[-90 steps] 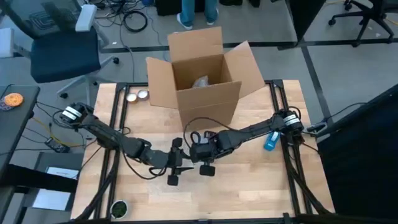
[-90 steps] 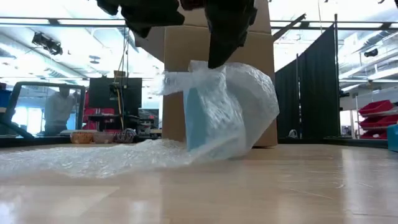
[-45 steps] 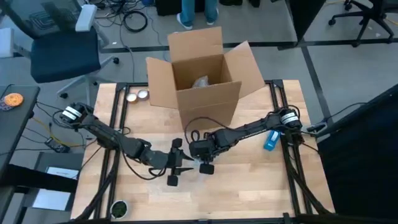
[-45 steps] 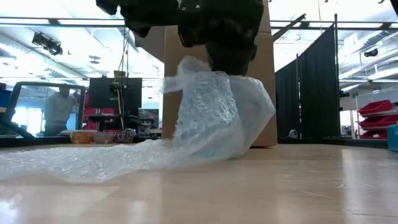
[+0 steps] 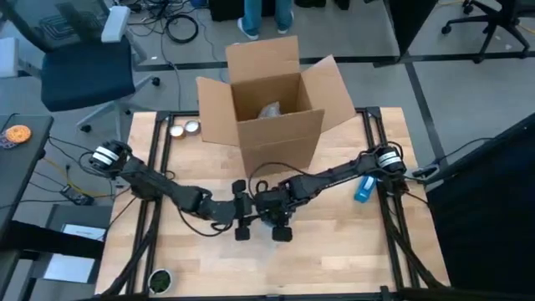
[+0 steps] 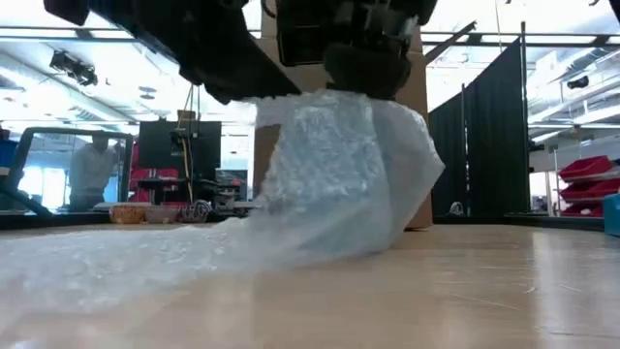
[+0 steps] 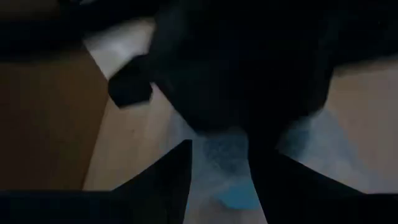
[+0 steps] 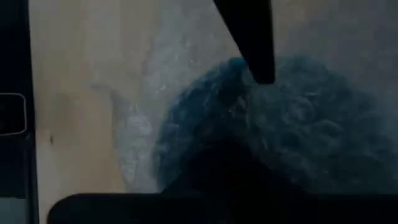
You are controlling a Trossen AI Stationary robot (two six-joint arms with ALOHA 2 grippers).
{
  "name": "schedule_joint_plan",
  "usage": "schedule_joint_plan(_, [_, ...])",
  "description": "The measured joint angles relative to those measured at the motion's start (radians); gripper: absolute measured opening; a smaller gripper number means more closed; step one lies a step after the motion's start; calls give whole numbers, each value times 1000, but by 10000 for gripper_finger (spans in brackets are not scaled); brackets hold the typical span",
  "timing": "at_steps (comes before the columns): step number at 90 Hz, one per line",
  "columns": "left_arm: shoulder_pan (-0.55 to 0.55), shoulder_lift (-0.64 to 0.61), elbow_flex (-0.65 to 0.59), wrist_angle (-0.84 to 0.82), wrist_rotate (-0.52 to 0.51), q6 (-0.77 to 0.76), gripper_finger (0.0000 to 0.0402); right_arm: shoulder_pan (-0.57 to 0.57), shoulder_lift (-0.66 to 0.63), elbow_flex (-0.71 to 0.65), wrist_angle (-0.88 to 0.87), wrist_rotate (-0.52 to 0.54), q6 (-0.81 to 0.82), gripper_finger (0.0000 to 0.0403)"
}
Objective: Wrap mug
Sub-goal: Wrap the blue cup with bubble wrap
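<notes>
Mug (image 8: 292, 124) sits mid-table, just in front of the box (image 5: 272, 104), fully covered by bubble wrap (image 6: 339, 174); you only see its blue through the film in the two wrist views.

Going left to right in the high view:
- Two small round tins (image 5: 184, 128) near the table's (image 5: 334, 251) back-left corner, beside the box's left flap.
- Left arm comes in from the left edge; left gripper (image 5: 241, 219) is just left of the wrapped mug, touching or nearly touching the bundle. Its fingers are apart, though the left wrist view is dark.
- Wrap trails flat across the table to the left of the bundle in the low view, with the bundle standing upright.
- Right gripper (image 5: 280, 219) is directly over the bundle, pressing on its top. One dark finger (image 8: 252, 37) lies across the wrap over the mug. Can't tell whether the fingers are clamped or apart.
- Box is open, flaps out, with something pale inside.
- Blue object (image 5: 364, 189) lies near the right edge, beside the right arm, well apart from the mug.

A person stands in the room behind, far left of the low view.
</notes>
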Motion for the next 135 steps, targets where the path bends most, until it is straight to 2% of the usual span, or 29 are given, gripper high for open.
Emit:
schedule_joint_plan(41, [-17,37,0,120,77,47,143,10,-8,6,-20,61,28,0])
schedule_joint_plan(70, [-17,120,4,175,90,12,143,29,-14,167,-167,74,29,0])
schedule_joint_plan(91, [-17,121,3,188,101,23,143,46,-16,254,-305,333,20,0])
schedule_joint_plan(99, [-17,122,2,194,102,24,143,46,-16,236,-308,381,22,0])
schedule_joint_plan(112, [-17,122,1,197,105,25,143,51,-16,159,-247,364,40,0])
schedule_joint_plan(135, [-17,122,1,200,107,23,143,84,-15,21,-57,254,56,0])
